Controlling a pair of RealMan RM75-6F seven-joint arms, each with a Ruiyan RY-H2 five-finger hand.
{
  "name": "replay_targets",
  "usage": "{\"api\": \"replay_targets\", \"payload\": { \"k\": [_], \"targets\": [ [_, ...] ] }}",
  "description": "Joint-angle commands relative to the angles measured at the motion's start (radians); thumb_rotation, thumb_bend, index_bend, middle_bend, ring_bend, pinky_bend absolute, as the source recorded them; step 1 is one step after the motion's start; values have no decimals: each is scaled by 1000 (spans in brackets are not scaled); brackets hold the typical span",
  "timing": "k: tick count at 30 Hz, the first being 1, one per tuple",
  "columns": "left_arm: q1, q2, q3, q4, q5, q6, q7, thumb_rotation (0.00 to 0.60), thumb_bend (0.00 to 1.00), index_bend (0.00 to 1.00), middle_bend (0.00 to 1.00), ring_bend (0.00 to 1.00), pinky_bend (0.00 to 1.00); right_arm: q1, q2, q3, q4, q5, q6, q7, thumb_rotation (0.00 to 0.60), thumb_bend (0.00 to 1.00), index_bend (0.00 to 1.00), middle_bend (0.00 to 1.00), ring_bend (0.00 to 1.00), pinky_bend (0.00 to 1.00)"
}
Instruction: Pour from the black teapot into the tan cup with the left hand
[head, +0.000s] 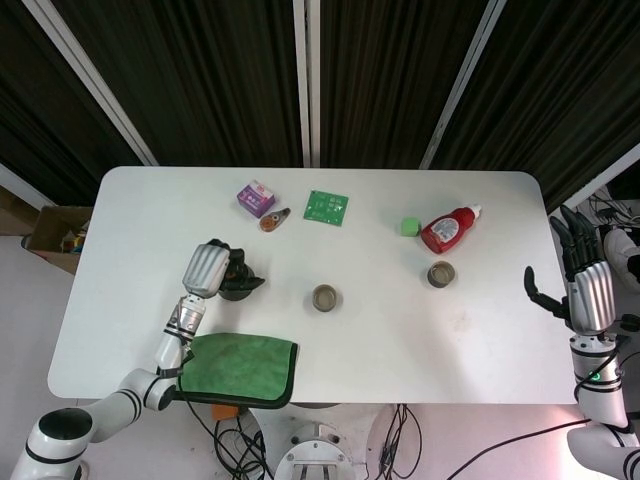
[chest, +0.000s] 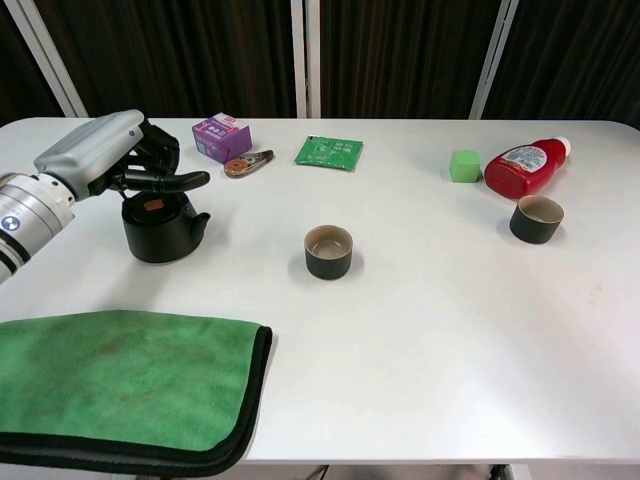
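The black teapot (chest: 160, 230) stands on the white table (chest: 430, 330) at the left, spout pointing right, also seen in the head view (head: 238, 285). My left hand (chest: 115, 155) hovers just over its lid, fingers curled down behind the pot and thumb stretched out to the right. A small gap shows between thumb and lid, and what the fingers touch behind the pot is hidden. The tan-lined cup (chest: 329, 250) sits upright mid-table, a hand's width right of the pot. My right hand (head: 583, 285) is off the table's right edge with its fingers spread and nothing in it.
A folded green cloth (chest: 120, 380) lies at the near left. A second dark cup (chest: 536, 218), a red bottle (chest: 525, 167) on its side and a green cube (chest: 464, 165) are at the right. A purple box (chest: 221, 136), a small correction tape and a green packet (chest: 329, 152) lie at the back.
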Motion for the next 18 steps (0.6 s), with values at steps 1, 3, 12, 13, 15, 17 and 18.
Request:
{"api": "replay_targets", "payload": {
  "k": [1, 3, 12, 13, 15, 17, 18],
  "targets": [
    [-1, -3, 0, 6, 0, 0, 1, 192, 0, 658, 719, 576, 433, -1, 1, -1, 0, 1, -1, 0, 600, 477, 0, 7, 0, 0],
    [-2, -5, 1, 12, 2, 3, 2, 193, 0, 657, 718, 572, 432, -1, 1, 0, 0, 2, -2, 0, 600, 477, 0, 7, 0, 0],
    [-4, -3, -3, 19, 4, 16, -4, 192, 0, 611, 663, 548, 430, 0, -2, 0, 0, 2, -3, 0, 600, 477, 0, 7, 0, 0],
    [-4, -3, -4, 19, 3, 15, -5, 190, 0, 600, 644, 542, 430, 0, -2, 0, 0, 1, -3, 0, 600, 477, 0, 7, 0, 0],
    [-4, 0, -4, 19, 2, 14, -3, 191, 0, 595, 632, 535, 428, 0, -1, -1, -1, 0, -3, -1, 600, 477, 0, 7, 0, 0],
    [-4, 1, -6, 18, 0, 15, -1, 194, 0, 593, 631, 519, 422, 0, -1, 0, -2, 1, -2, -3, 600, 477, 0, 7, 0, 0],
    [-4, 2, -6, 18, 0, 17, 0, 195, 0, 584, 627, 504, 417, -1, -1, 0, -3, 1, -2, -3, 600, 477, 0, 7, 0, 0]
  ]
}}
